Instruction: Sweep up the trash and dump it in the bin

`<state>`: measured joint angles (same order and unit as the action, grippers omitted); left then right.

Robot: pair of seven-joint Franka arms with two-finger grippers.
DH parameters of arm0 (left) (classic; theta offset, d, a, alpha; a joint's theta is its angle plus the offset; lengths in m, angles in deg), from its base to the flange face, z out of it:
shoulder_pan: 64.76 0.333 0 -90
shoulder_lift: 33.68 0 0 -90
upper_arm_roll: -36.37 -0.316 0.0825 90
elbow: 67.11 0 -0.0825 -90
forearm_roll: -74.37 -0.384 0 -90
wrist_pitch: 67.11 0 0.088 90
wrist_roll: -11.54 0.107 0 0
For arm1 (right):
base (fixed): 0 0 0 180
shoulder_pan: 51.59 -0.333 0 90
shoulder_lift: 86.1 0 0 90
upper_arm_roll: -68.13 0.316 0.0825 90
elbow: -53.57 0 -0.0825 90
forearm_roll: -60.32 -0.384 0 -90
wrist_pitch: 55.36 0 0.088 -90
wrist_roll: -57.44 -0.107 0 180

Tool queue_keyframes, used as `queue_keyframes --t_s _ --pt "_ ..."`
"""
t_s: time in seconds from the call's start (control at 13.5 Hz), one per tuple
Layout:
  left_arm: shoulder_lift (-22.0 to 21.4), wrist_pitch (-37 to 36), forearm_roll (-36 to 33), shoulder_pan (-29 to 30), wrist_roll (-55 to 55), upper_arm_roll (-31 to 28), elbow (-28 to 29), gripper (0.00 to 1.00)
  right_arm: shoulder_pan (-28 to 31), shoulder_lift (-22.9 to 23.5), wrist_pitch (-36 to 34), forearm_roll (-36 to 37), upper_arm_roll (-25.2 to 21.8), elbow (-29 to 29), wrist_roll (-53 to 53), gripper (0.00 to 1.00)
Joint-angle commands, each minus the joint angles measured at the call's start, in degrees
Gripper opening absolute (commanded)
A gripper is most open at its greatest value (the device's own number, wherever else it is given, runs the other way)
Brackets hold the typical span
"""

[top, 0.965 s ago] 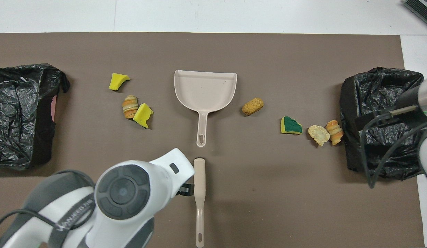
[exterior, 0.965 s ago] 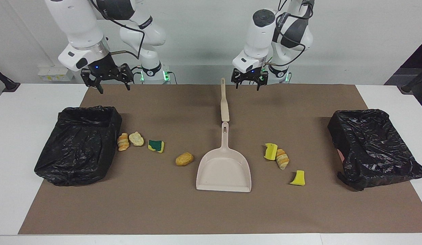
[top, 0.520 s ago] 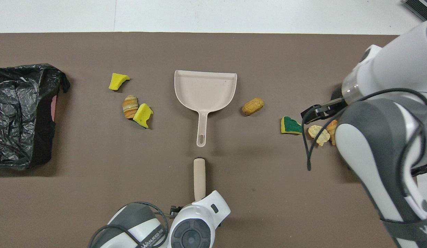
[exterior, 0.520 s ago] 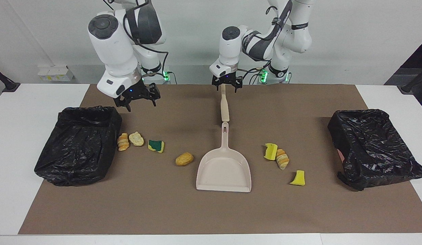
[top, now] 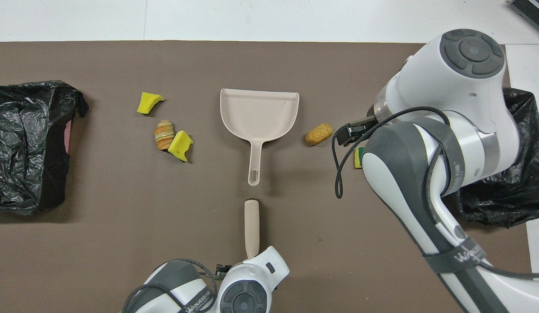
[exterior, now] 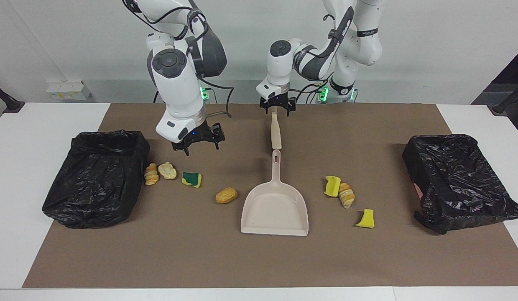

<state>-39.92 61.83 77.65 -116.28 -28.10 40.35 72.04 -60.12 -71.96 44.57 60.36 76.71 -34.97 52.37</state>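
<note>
Seven trash scraps lie on a brown mat (exterior: 259, 259). Toward the right arm's end sit a croissant (exterior: 151, 174), a bread lump (exterior: 167, 170), a green-topped sponge (exterior: 192, 179) and a potato-like lump (exterior: 226, 195). The right gripper (exterior: 197, 144) hangs above the mat near them, fingers spread, touching none. The left gripper (exterior: 277, 106) is at the beige brush's (exterior: 275, 127) handle tip; it is open, not clamped. Beside the dustpan (exterior: 275, 207), toward the left arm's end, lie two yellow sponges (exterior: 333, 186) and another croissant (exterior: 346, 195).

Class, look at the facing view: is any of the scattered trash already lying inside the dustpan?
No: the dustpan holds nothing, and the nearest scrap, a golden-brown lump, lies on the brown mat beside it.
</note>
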Motion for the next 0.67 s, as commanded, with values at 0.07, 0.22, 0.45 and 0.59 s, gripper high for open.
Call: queue_keyframes --t_s 0.07,0.22,0.45,0.59 --pt "-1.2 1.8 0.5 -2.2 -1.6 -1.1 1.8 0.80 0.1 0.4 0.2 -0.2 0.2 0.9 -0.9 1.00" --pt "-1.2 1.8 0.5 -2.9 -1.9 -1.1 1.9 0.72 -0.3 0.3 0.9 -0.1 0.2 0.8 -1.3 1.00" --pt "-1.2 2.1 0.5 -3.0 -2.0 -1.1 1.9 0.70 -1.0 0.2 2.1 -0.2 0.2 0.6 -1.8 1.00" --pt "-1.1 2.1 0.5 -3.0 -1.9 -1.1 2.2 0.66 -1.1 0.3 2.2 -0.6 0.2 0.6 -1.9 1.00"
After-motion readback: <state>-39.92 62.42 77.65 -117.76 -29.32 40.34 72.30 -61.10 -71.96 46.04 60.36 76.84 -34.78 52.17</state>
